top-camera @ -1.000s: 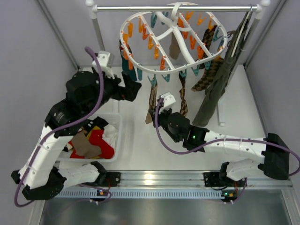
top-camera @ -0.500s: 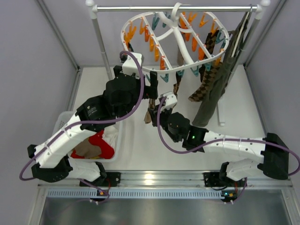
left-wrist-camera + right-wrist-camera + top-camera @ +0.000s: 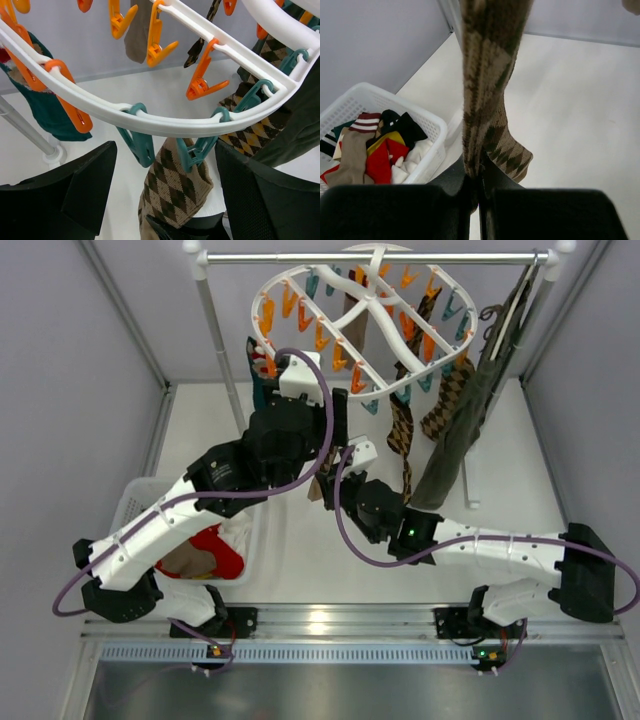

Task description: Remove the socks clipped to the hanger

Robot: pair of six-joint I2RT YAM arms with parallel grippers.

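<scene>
The white oval hanger (image 3: 372, 302) hangs from the rail with orange and teal clips. A brown argyle sock (image 3: 176, 186) hangs from a teal clip (image 3: 198, 153) at the frame's near edge. My left gripper (image 3: 165, 192) is open, with its fingers (image 3: 75, 195) on either side of that sock and clip, just below the frame; in the top view it is at the hanger's front (image 3: 337, 425). My right gripper (image 3: 480, 185) is shut on the same sock's lower part (image 3: 487, 90), seen from above below the hanger (image 3: 325, 480). More argyle socks (image 3: 400, 430) and a dark teal sock (image 3: 258, 380) stay clipped.
A white basket (image 3: 427, 127) holding several loose socks stands at the left on the table, also in the top view (image 3: 135, 502). A long olive garment (image 3: 470, 410) hangs at the right from the metal rail (image 3: 300, 257). A rail post (image 3: 222, 350) stands behind the left arm.
My left arm has swung from beside the basket to the hanger's front, its open fingers now flanking the clipped argyle sock. The hanger has swung. My right gripper kept its hold.
</scene>
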